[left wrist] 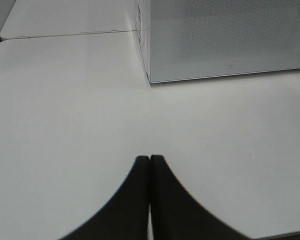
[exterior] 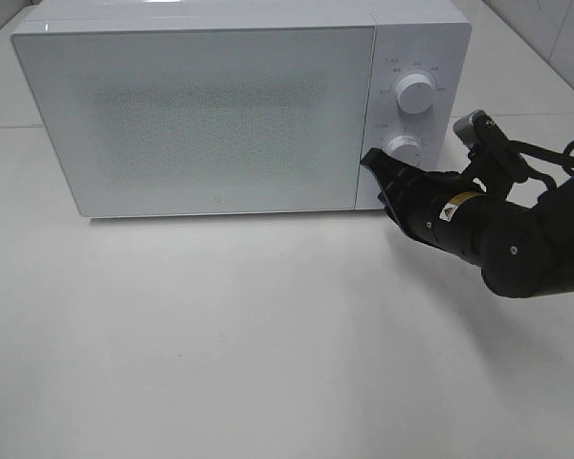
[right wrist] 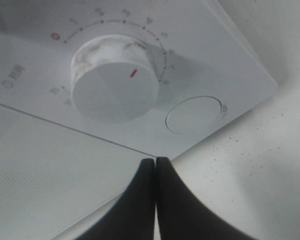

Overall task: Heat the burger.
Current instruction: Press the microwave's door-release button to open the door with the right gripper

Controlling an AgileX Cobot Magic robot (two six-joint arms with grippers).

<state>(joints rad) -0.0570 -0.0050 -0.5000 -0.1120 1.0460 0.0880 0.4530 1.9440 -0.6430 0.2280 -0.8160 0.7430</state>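
The burger is out of view in every frame. The white microwave (exterior: 210, 115) stands with its door closed. My right gripper (exterior: 371, 161) is shut with nothing in it, its tips at the door's lower right edge, just beside the lower knob (exterior: 403, 147). In the right wrist view the same gripper (right wrist: 155, 161) sits close under that timer knob (right wrist: 115, 82), whose red mark points away from the 0. My left gripper (left wrist: 150, 158) is shut and empty over the bare table, short of the microwave's front left corner (left wrist: 150, 75).
An upper knob (exterior: 415, 93) sits above the lower one on the control panel. A round push button (right wrist: 194, 114) lies beside the timer knob. The white table (exterior: 220, 335) stretches in front of the microwave. Cables trail behind the right arm (exterior: 545, 153).
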